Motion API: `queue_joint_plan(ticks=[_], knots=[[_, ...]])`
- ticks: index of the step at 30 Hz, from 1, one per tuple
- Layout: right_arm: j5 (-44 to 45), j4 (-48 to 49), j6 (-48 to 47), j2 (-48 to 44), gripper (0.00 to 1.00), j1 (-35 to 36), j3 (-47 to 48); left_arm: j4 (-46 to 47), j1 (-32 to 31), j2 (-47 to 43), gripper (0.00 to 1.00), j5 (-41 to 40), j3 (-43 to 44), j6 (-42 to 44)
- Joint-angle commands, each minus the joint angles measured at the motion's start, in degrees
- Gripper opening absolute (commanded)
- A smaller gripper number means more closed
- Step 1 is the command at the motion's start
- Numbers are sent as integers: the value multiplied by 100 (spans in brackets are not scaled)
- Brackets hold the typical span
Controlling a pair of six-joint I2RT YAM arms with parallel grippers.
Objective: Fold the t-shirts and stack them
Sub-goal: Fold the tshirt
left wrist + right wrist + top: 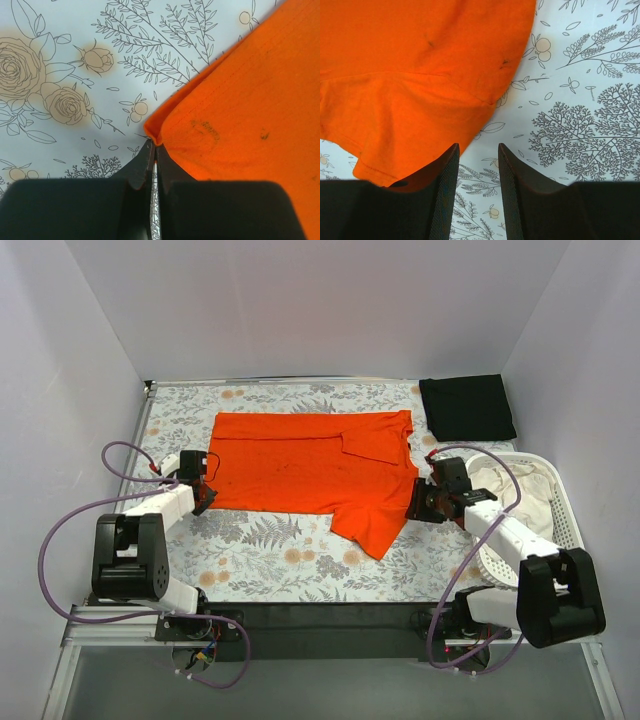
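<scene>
The orange t-shirt [310,472] lies spread across the middle of the floral table cover, with its back part folded over and a sleeve pointing toward the front. My left gripper [205,496] is at its front left corner. In the left wrist view the left gripper [154,145] is shut, pinching the corner of the orange t-shirt [240,110]. My right gripper [418,503] is at the shirt's right edge. In the right wrist view the right gripper [477,146] is open with only table cover between the jaws, and the orange t-shirt [415,75] lies just to its left. The black t-shirt [467,407] lies folded at the back right.
A white slatted basket [565,515] holding pale cloth stands at the right edge, close beside my right arm. The floral table cover [270,555] is walled in by white panels on the left, back and right. A black strip runs along the front edge.
</scene>
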Motion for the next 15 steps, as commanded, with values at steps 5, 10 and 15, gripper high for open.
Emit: queue_joint_plan(ticks=[5,10,15], knots=[[58,286,405,422,38,-24,310,-165,29,-367,0,-135,51,149],[94,453,545,554,38,-147,363,-173,21,-341,0,-82,43,149],[-46,655,686,765,38,-261,424,-182,29,-332,0,-91,43,158]])
